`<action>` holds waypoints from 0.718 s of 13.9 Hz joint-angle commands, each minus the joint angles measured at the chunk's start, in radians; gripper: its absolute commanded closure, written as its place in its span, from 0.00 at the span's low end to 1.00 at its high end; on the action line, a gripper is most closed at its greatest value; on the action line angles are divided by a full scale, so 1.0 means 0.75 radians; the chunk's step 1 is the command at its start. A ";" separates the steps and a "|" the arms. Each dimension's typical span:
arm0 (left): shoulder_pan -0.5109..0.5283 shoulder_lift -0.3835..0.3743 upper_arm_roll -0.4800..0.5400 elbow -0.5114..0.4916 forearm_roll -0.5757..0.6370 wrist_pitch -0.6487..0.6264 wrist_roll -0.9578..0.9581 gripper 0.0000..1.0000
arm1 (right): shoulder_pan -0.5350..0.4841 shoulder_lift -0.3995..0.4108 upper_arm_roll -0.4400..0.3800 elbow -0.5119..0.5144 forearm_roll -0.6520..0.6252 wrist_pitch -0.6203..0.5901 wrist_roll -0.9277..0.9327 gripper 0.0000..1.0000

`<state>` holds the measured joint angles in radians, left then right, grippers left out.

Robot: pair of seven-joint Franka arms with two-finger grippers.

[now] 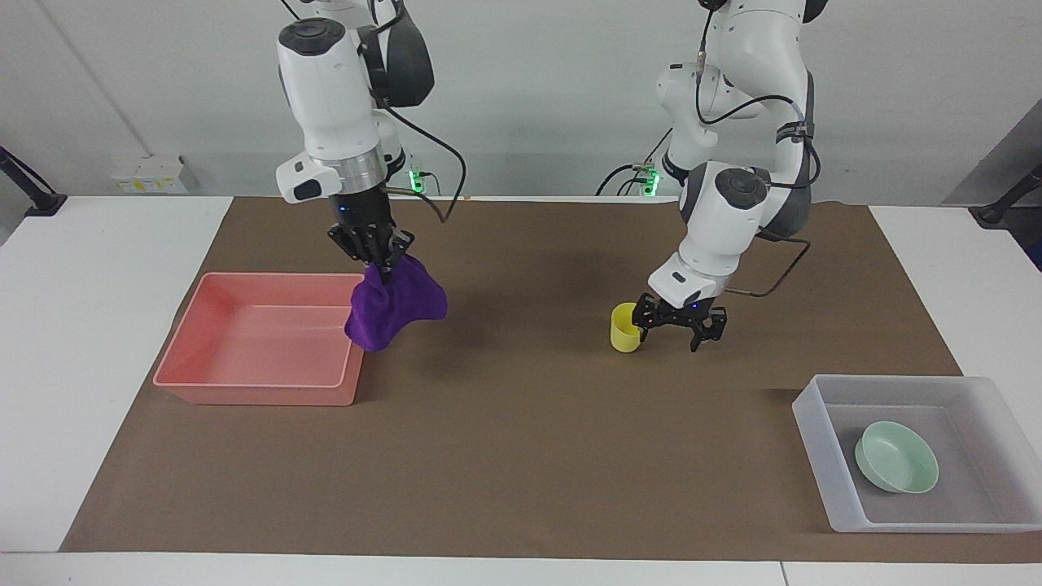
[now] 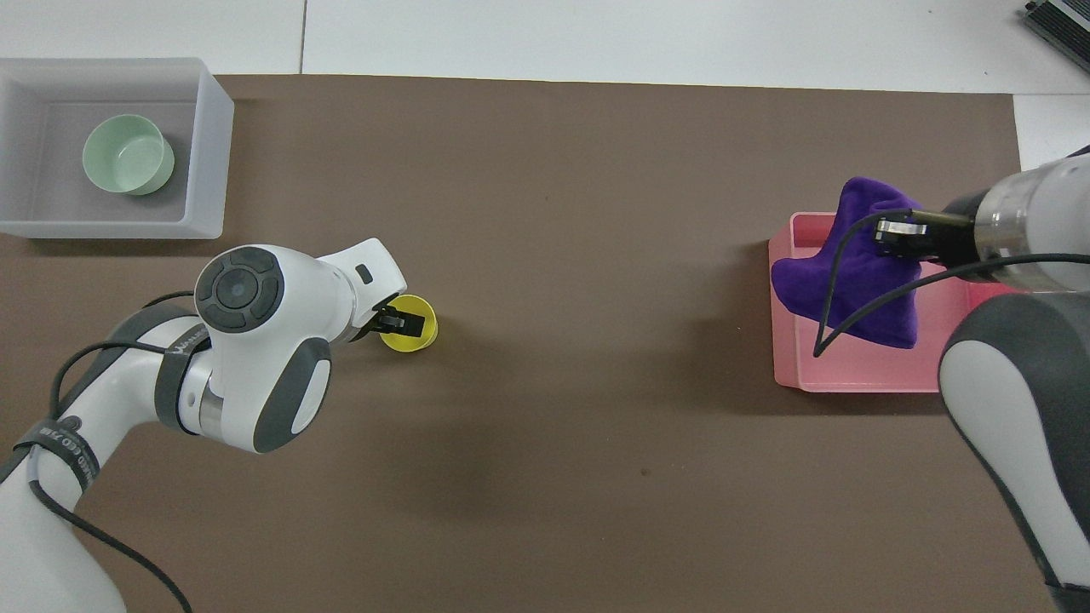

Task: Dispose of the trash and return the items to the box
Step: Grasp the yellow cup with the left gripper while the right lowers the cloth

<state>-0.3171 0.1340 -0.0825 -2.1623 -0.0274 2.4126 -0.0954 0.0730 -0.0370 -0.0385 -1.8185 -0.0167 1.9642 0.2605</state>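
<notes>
Right gripper [image 1: 379, 262], frame left, pinching purple cloth [image 1: 396, 305] over pink bin [image 1: 260, 384] rim; carry fully inside before release. Left gripper [image 1: 674, 327] spread, seemingly straddling yellow cup [image 1: 624, 329] wall, mid-frame.

Purple cloth [image 1: 396, 307], pink bin [image 1: 195, 342], yellow cup [image 1: 623, 330], mint-green bowl [image 1: 897, 457], brown mat [image 1: 521, 448]

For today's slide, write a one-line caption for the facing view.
Right pincer carries the purple cloth over the pink bin; open left pincer reaches the yellow cup.
</notes>
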 commanded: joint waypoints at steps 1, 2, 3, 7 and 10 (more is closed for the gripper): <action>-0.033 -0.070 0.020 -0.162 0.024 0.202 -0.093 0.55 | -0.115 -0.063 0.015 -0.142 0.006 0.042 -0.181 1.00; -0.033 -0.068 0.020 -0.173 0.024 0.227 -0.120 0.86 | -0.158 -0.075 0.015 -0.209 0.006 0.105 -0.240 1.00; -0.033 -0.066 0.020 -0.169 0.024 0.226 -0.155 1.00 | -0.193 -0.075 0.015 -0.260 0.006 0.152 -0.290 1.00; -0.013 -0.072 0.022 -0.124 0.024 0.199 -0.176 1.00 | -0.220 -0.016 0.015 -0.373 0.006 0.332 -0.315 1.00; 0.042 -0.095 0.030 -0.034 0.024 0.079 -0.157 1.00 | -0.234 0.031 0.015 -0.453 0.006 0.428 -0.317 1.00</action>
<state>-0.3191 0.0922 -0.0661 -2.2251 -0.0273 2.5395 -0.2031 -0.0820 -0.0234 -0.0387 -2.1110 -0.0167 2.2294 0.0438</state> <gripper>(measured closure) 0.969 0.947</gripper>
